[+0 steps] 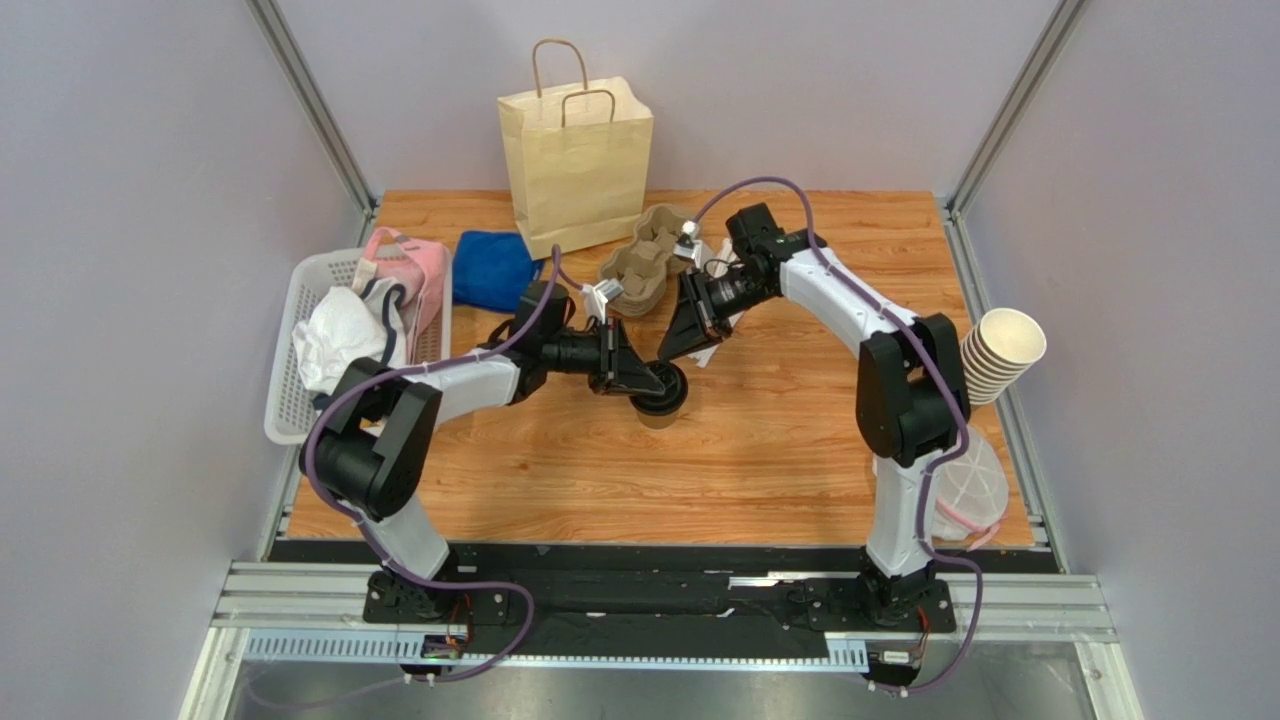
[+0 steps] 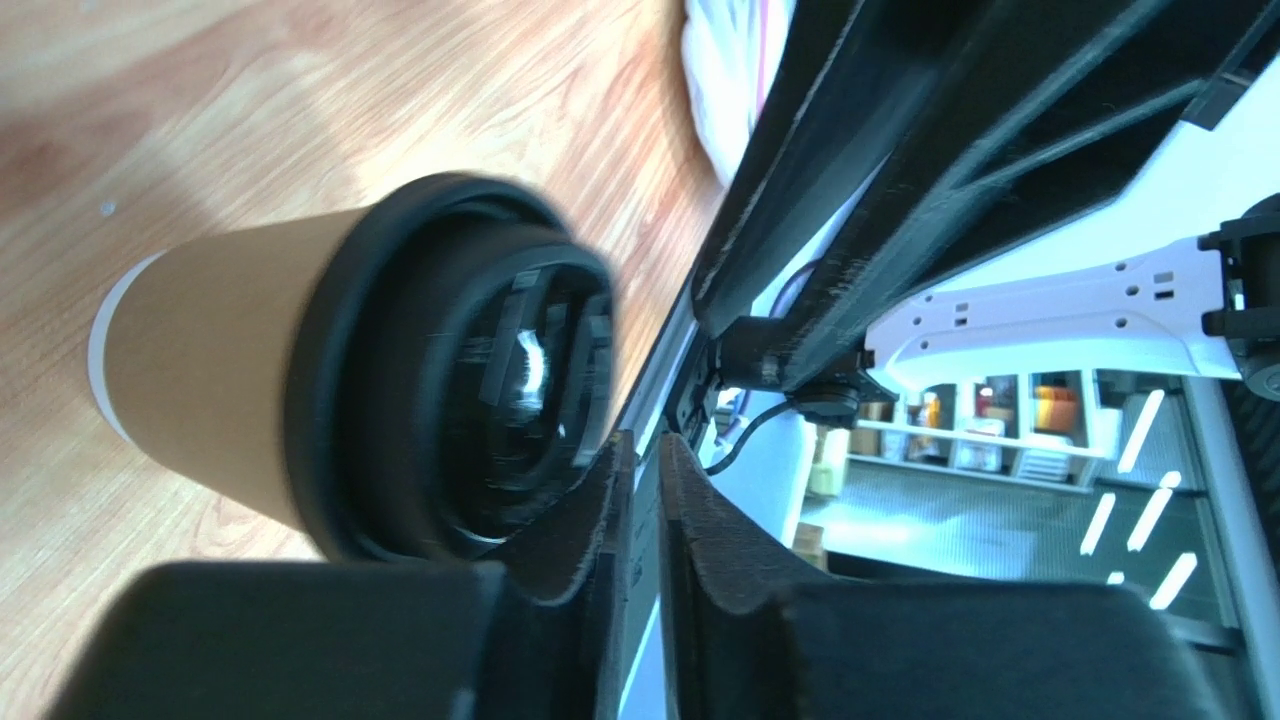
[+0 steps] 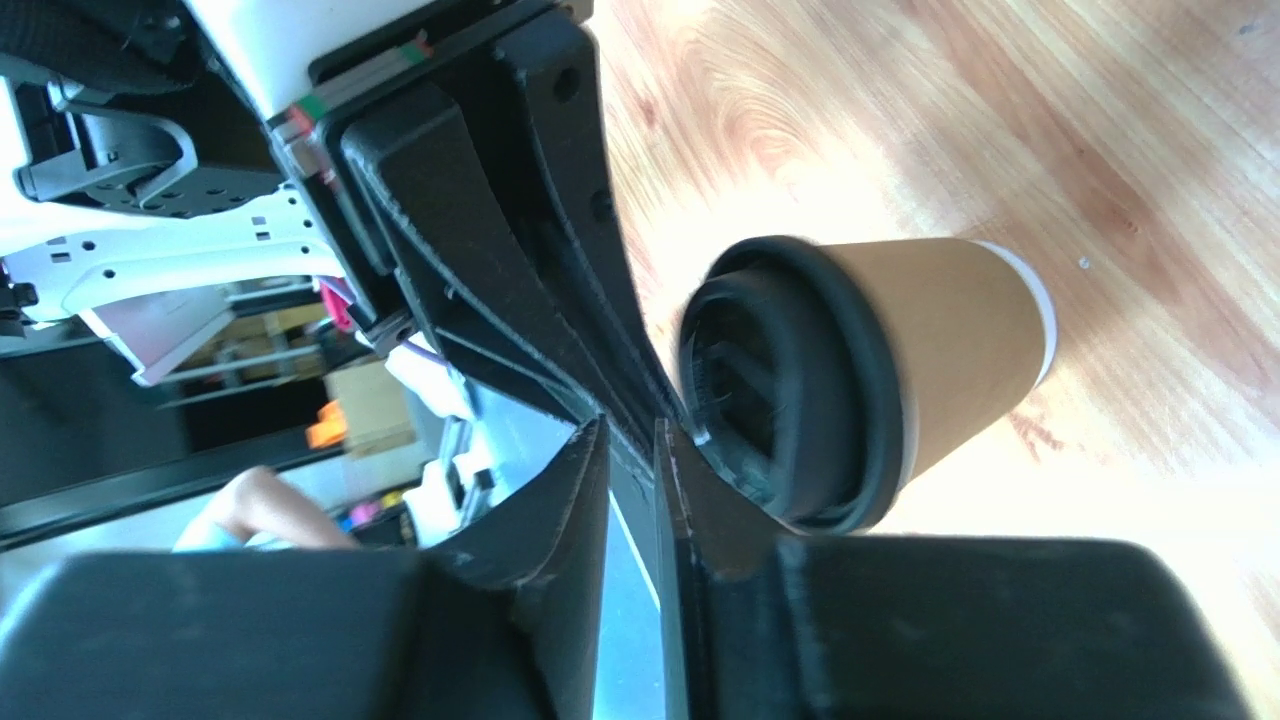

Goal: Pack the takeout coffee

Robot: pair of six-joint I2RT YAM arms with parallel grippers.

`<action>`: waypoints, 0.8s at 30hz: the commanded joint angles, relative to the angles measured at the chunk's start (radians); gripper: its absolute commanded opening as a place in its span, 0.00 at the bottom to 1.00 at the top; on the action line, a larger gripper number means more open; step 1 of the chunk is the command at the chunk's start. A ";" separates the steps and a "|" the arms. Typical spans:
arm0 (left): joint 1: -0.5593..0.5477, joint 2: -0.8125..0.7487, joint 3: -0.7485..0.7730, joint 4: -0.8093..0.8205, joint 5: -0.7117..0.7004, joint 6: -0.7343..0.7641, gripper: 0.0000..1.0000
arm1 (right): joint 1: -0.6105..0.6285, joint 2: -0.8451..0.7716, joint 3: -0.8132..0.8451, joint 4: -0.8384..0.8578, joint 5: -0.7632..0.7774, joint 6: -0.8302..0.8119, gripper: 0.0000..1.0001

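From above, the left hand point(image 1: 643, 378), its fingers closed to a thin slit and holding nothing, covers only a small part of the coffee cup's lid. The cup stands upright mid-surface point(image 1: 781, 450), long axis vertical, black lid point(image 2: 451, 375) on top. The right hand point(image 1: 679, 342), likewise pinched nearly closed and holding nothing, points down beside the lid's rim.

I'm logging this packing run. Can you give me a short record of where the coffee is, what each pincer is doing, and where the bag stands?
coffee: upright on the table, lid on
left pincer: shut, empty, tips at the lid's rim, contact unclear
right pincer: shut, empty, tips at the lid's rim on the other side
bag: upright at the far edge
packed: not yet
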 commanded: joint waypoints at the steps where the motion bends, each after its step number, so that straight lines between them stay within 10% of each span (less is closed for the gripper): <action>1: -0.005 -0.134 0.086 -0.092 -0.017 0.078 0.24 | -0.005 -0.115 0.049 -0.103 0.087 -0.067 0.26; 12: -0.029 -0.226 0.407 -0.852 -0.236 0.803 0.50 | -0.002 -0.181 0.009 -0.215 0.380 -0.161 0.29; 24: -0.123 -0.137 0.498 -0.948 -0.355 1.139 0.64 | -0.002 -0.097 0.012 -0.188 0.393 -0.096 0.22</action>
